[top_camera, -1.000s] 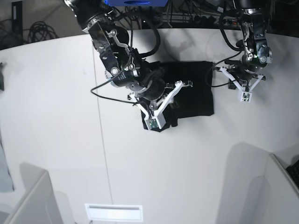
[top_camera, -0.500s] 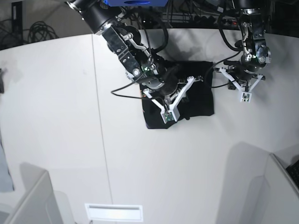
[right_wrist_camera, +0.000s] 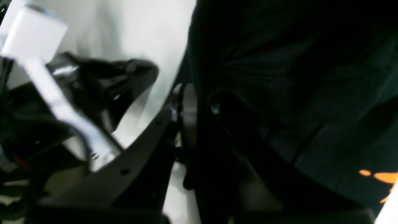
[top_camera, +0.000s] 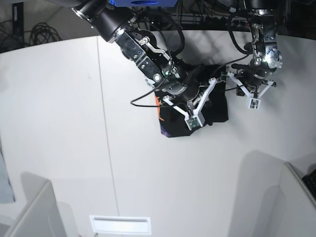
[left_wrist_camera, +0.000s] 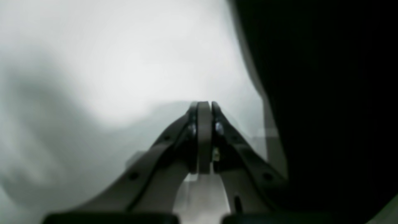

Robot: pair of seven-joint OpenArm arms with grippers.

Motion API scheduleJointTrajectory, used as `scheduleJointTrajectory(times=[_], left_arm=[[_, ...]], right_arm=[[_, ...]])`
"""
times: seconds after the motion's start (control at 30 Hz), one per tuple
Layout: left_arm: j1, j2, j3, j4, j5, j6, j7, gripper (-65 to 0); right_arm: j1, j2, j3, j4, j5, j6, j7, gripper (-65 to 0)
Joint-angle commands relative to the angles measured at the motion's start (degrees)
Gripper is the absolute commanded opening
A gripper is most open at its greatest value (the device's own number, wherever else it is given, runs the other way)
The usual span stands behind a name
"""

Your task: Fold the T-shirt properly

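The black T-shirt [top_camera: 210,106] lies bunched in a small rectangle at the back of the white table. Its orange and purple print [top_camera: 159,111] shows along the left edge. My right gripper [top_camera: 203,95] is over the shirt's middle, and the right wrist view shows the right gripper [right_wrist_camera: 189,105] shut on a fold of the black T-shirt [right_wrist_camera: 279,77], with an orange bit of print [right_wrist_camera: 379,177] below it. My left gripper [top_camera: 245,84] hangs just right of the shirt. In the left wrist view the left gripper [left_wrist_camera: 202,105] is shut and empty over bare table, with the T-shirt [left_wrist_camera: 326,109] to its right.
The white table [top_camera: 59,123] has a seam [top_camera: 106,148] running front to back. Grey bins stand at the front left [top_camera: 29,212] and front right [top_camera: 291,202], with a white slot [top_camera: 120,224] between them. Cables [top_camera: 44,32] lie behind the table.
My right arm has moved toward my left arm across the shirt, dragging its left side over. The shirt is narrower and the print now shows at its left edge. My left arm has shifted slightly toward the shirt.
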Motion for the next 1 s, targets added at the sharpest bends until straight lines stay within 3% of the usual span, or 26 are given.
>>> scheduleJointTrajectory(times=[0.0, 0.57, 0.97], left_arm=[[0.3, -0.2, 0.3, 0.1, -0.4, -0.6, 1.9, -65.0], [1.1, -0.3, -0.5, 0.6, -0.5, -0.6, 1.8, -65.0], [5.7, 1.6, -12.3, 4.4, -0.8, -1.0, 1.9, -65.0]], right_arm=[[1.0, -0.9, 0.0, 0.8, 0.3, 0.4, 1.2, -65.0], [2.2, -1.5, 0.0, -2.8, 0.3, 0.3, 3.3, -65.0], [2.5, -1.6, 0.0, -5.9, 0.3, 0.3, 6.0, -65.0]])
